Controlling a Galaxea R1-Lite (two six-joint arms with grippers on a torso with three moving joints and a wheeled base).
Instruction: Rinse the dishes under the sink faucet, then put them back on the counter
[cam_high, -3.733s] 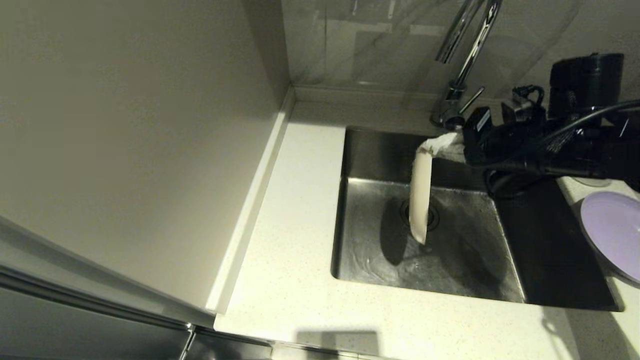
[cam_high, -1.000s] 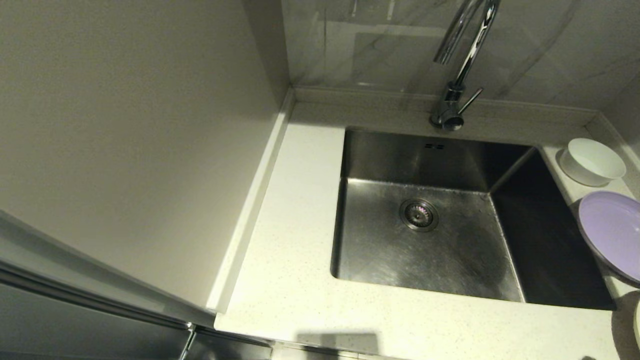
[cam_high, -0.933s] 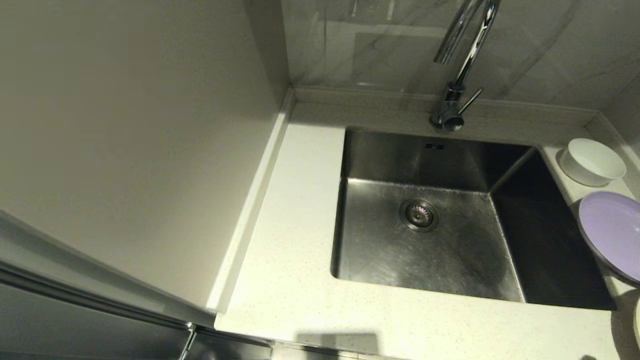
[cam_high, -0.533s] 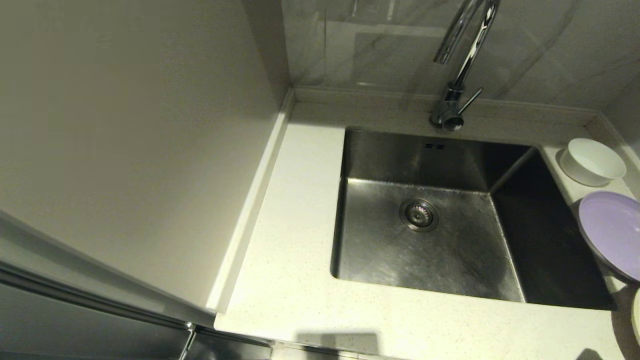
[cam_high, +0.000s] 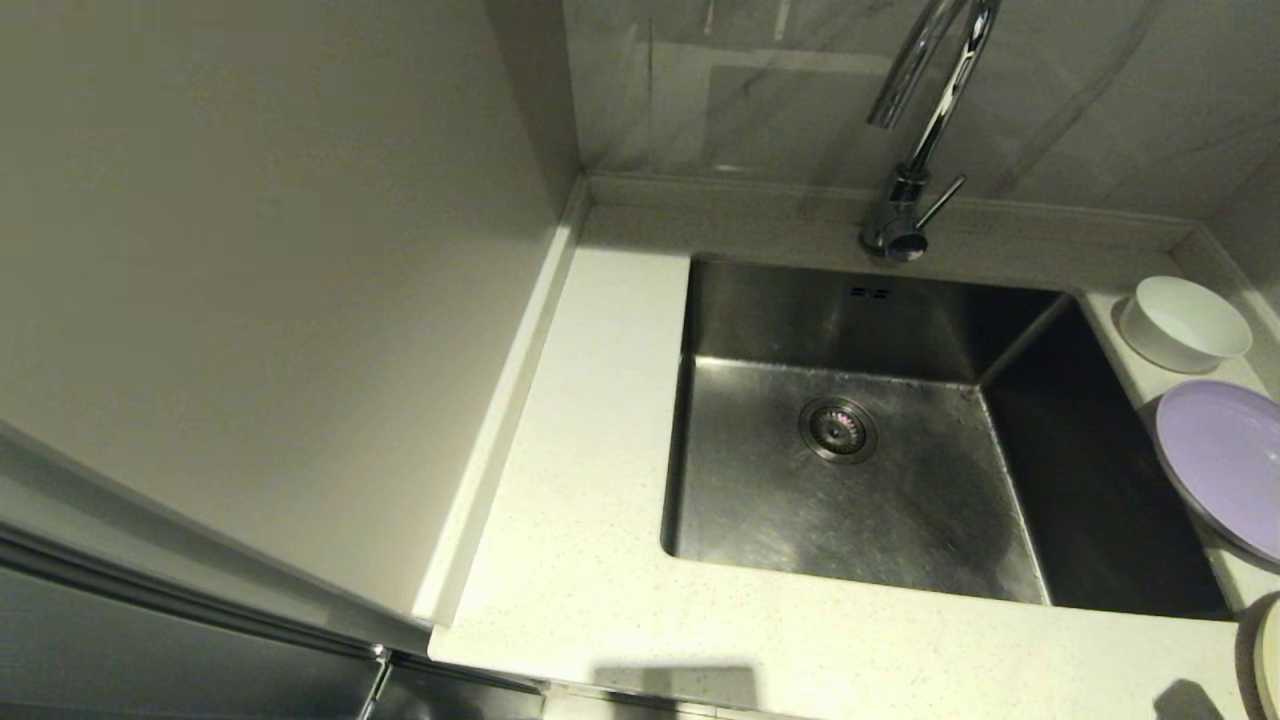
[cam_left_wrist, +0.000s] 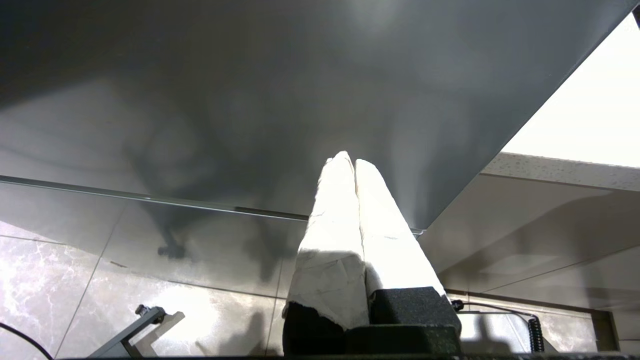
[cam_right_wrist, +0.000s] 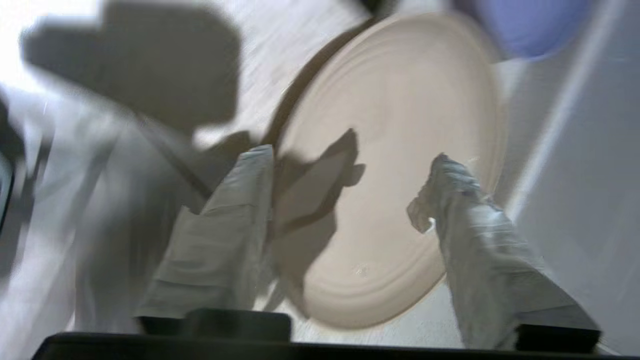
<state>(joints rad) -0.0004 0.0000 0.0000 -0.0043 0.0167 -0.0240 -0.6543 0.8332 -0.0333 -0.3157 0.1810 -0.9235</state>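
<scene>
Cream-beige plate (cam_right_wrist: 400, 170) flat on counter (cam_high: 600, 560), far lower right of head frame, just released. Right gripper (cam_right_wrist: 350, 185) spread wide above it. Left gripper (cam_left_wrist: 350, 165) pressed shut, parked. Next: prob. fetch lavender plate (cam_high: 1220, 465) for rinsing.

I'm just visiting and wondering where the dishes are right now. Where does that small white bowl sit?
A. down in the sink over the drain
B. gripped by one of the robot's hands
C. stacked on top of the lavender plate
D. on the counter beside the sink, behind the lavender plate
D: the white bowl stands on the counter right of the sink, behind the lavender plate.
</scene>
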